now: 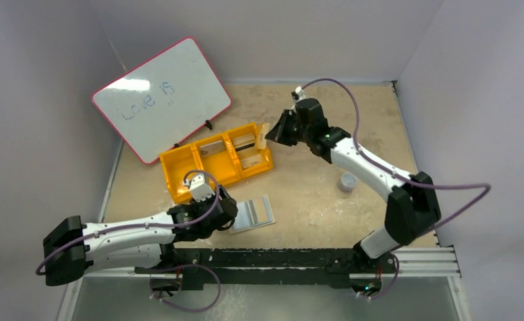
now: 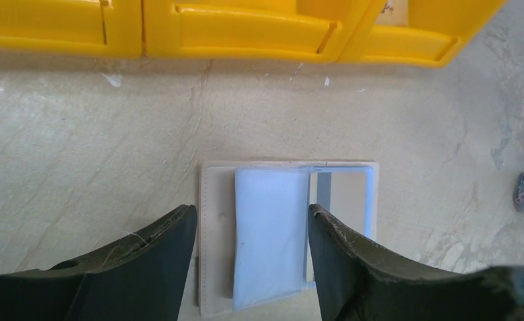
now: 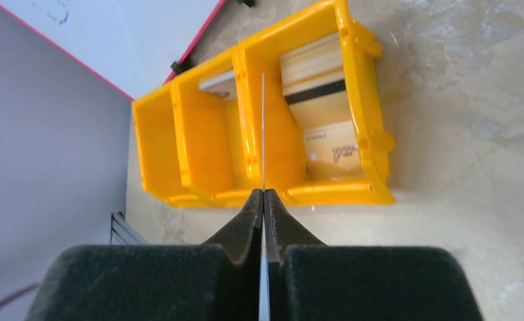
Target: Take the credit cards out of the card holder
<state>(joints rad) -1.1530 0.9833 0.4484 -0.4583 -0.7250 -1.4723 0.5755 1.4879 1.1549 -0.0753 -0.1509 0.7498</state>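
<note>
1 card (image 3: 263, 134) clamped edge-on in right gripper (image 3: 264, 194), above yellow bin (image 3: 373, 144), over right end wall. If released, end wall may be struck, card tipped outside. Opened card holder (image 2: 272, 227) laid flat on table (image 2: 78, 167), straddled by left gripper (image 2: 252, 210), fingers spread, nothing held; could be nudged.

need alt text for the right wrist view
The right gripper is pinched shut on a thin card seen edge-on, held above a yellow three-compartment plastic bin on the beige table. Tan cards lie in one end compartment; a pink-rimmed whiteboard corner shows top left.
</note>
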